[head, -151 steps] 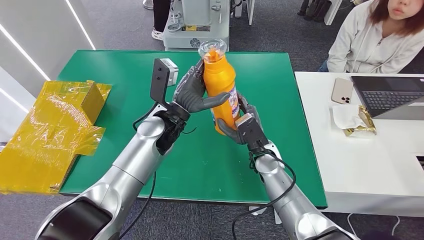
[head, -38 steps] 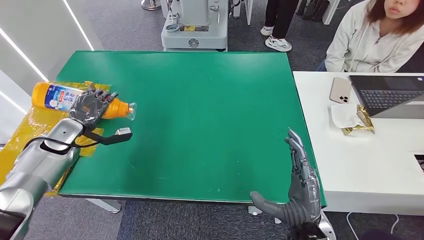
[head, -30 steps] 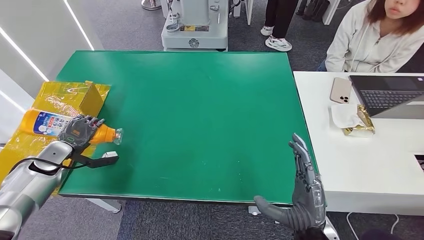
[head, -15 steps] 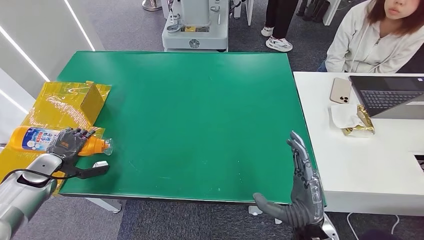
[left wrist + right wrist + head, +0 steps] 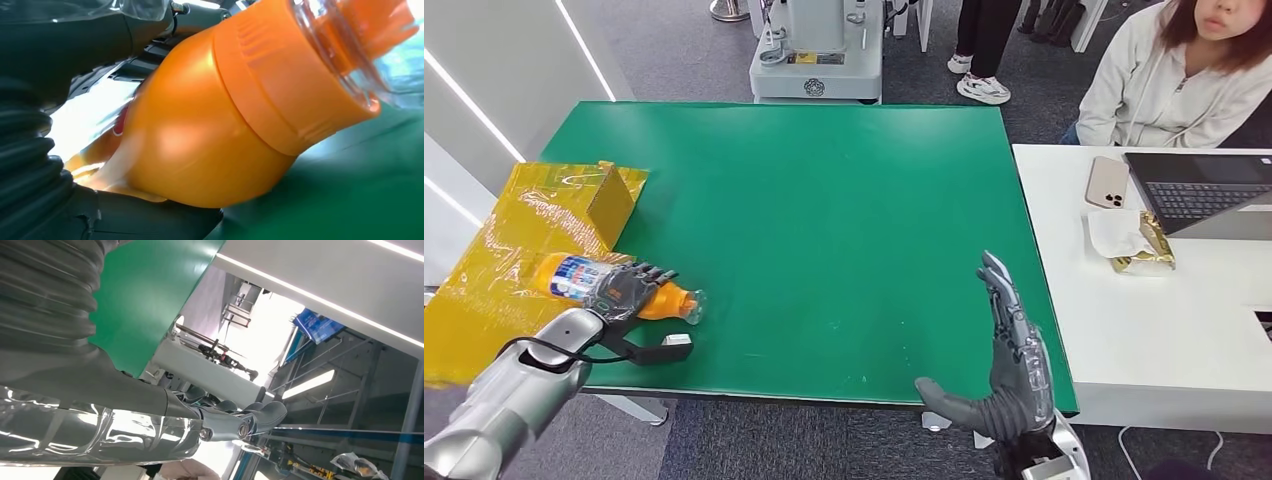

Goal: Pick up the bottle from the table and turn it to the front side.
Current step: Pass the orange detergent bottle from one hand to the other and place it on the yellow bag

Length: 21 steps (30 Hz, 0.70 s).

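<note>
From the head camera, a green table (image 5: 824, 200) fills the middle of the scene. At its front left corner the robot's left hand (image 5: 621, 290) grips an orange bottle (image 5: 584, 280), fingers wrapped over the body. The bottle lies on its side, its clear cap pointing toward the table's centre and its blue-and-white label end over the yellow wrapped box (image 5: 524, 240) that sits against the table's left edge. At the table's front right edge the right hand (image 5: 1009, 375) stands upright, fingers straight and spread, thumb out, holding nothing. Right of the table is a white desk (image 5: 1154, 330) with a phone (image 5: 1107, 182) and a laptop (image 5: 1204, 195); a person in a pale hoodie (image 5: 1174, 80) sits behind it.

From the left wrist camera, the bottle's orange shoulder (image 5: 215, 115) and clear cap sit close, clasped by dark fingers, the green surface beneath.

From the right wrist camera, the grey fingers (image 5: 250, 417) extend with nothing in them, beside the green table's edge (image 5: 145, 295).
</note>
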Each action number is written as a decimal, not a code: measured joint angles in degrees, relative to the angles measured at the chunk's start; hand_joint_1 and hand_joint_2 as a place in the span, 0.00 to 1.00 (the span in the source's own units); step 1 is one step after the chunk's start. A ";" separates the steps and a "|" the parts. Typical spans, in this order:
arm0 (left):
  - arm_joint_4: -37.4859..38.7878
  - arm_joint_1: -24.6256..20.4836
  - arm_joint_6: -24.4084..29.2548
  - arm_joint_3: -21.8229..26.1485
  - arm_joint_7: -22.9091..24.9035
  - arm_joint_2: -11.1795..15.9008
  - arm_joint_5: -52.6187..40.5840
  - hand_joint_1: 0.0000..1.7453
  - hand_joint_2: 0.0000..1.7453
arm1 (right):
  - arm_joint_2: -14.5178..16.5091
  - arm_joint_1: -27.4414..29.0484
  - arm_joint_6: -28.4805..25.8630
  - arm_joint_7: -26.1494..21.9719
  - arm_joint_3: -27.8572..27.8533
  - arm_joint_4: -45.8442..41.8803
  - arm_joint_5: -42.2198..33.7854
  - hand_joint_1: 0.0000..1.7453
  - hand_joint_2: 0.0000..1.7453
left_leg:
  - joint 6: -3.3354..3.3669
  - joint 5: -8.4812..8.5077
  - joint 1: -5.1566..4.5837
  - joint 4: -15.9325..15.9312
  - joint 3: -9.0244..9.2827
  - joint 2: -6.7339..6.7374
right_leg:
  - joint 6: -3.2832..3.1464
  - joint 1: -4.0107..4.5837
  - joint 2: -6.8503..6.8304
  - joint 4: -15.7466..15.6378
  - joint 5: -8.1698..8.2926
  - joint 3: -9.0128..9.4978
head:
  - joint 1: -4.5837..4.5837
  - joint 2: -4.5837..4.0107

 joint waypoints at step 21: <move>3.29 -2.86 -3.56 6.49 1.52 -8.18 7.21 1.00 1.00 | -1.98 0.35 -2.90 -0.19 2.65 3.52 -2.17 0.00 1.00 | -0.01 -0.01 0.03 -0.02 -0.02 0.07 | -0.02 0.02 0.09 0.00 0.00 -0.07 | 0.00 0.00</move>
